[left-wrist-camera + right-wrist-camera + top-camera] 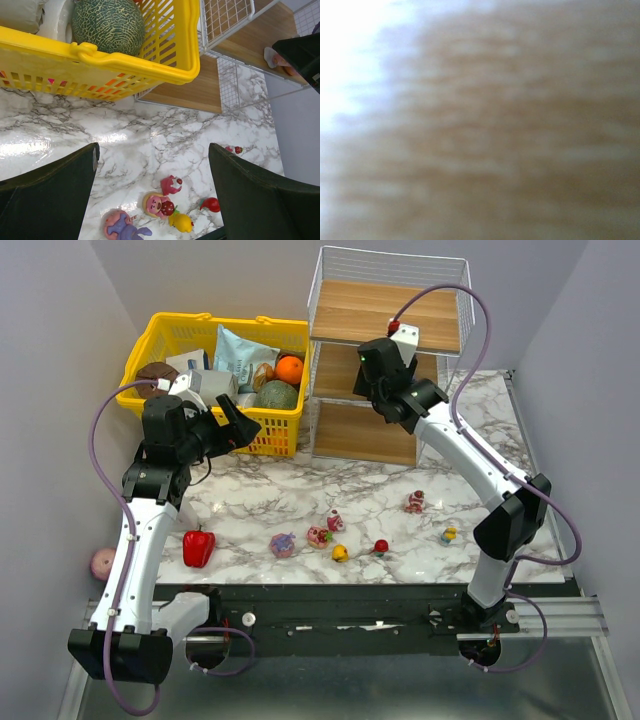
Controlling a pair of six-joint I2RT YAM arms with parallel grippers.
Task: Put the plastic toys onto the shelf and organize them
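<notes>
Several small plastic toys lie on the marble table: a purple bunny (pixel 283 544), a pink bear (pixel 318 536), a pink-white one (pixel 335 521), a yellow one (pixel 340 553), a red one (pixel 381 546), a pink one (pixel 414 502) and a tiny doll (pixel 449 535). The left wrist view shows the bunny (pixel 120 226), bear (pixel 156 204) and yellow toy (pixel 181 222). My left gripper (pixel 235 425) is open and empty, high above them by the basket. My right gripper (pixel 372 358) reaches into the shelf (pixel 385 310) at its middle tier. Its wrist view shows only blurred wood. A pale pink toy (pixel 276 57) lies on the shelf board beside it.
A yellow basket (pixel 215 335) full of groceries stands left of the shelf, touching it. A red bell pepper (pixel 198 547) lies at the table's front left. A pink ball (pixel 102 562) sits off the table's left edge.
</notes>
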